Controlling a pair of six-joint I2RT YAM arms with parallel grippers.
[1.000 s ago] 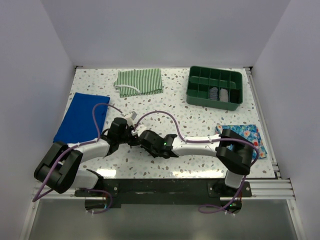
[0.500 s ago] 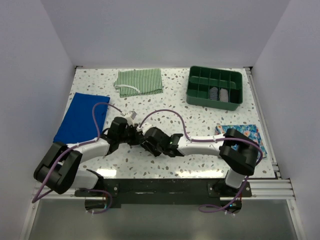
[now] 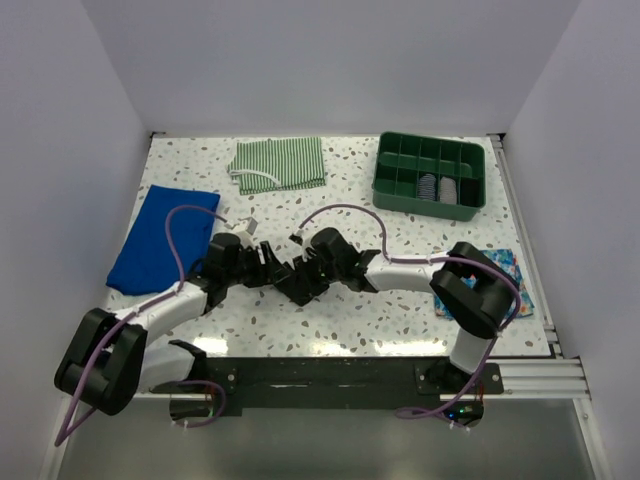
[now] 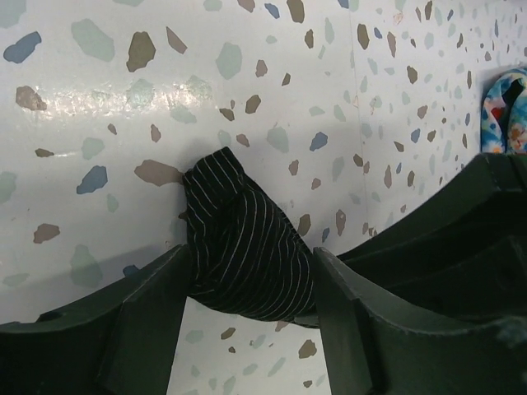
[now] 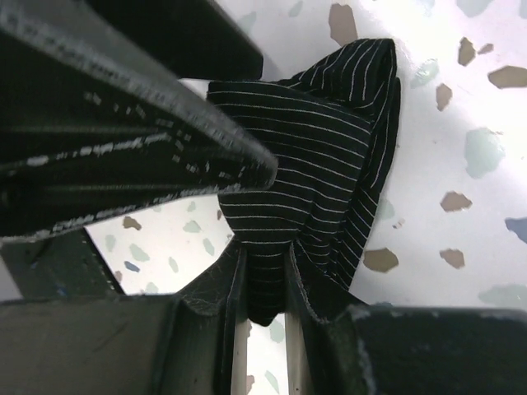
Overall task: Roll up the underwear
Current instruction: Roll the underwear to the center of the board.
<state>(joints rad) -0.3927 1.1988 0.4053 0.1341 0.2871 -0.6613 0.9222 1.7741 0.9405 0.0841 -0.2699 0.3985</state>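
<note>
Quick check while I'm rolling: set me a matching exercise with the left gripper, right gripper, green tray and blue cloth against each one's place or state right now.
Things:
1. left gripper
2. right gripper
3. green tray
4. blue cloth

Places or states:
A. far right part of the table
B. shut on the underwear
C. left side of the table
D. open, one finger on each side of the underwear

Pairs: 1-D, 2-B, 3-A, 4-C.

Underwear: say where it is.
The underwear lies bunched near the table's middle, slightly left, in the top view, pinched in the right gripper with the left gripper straddling it.
</note>
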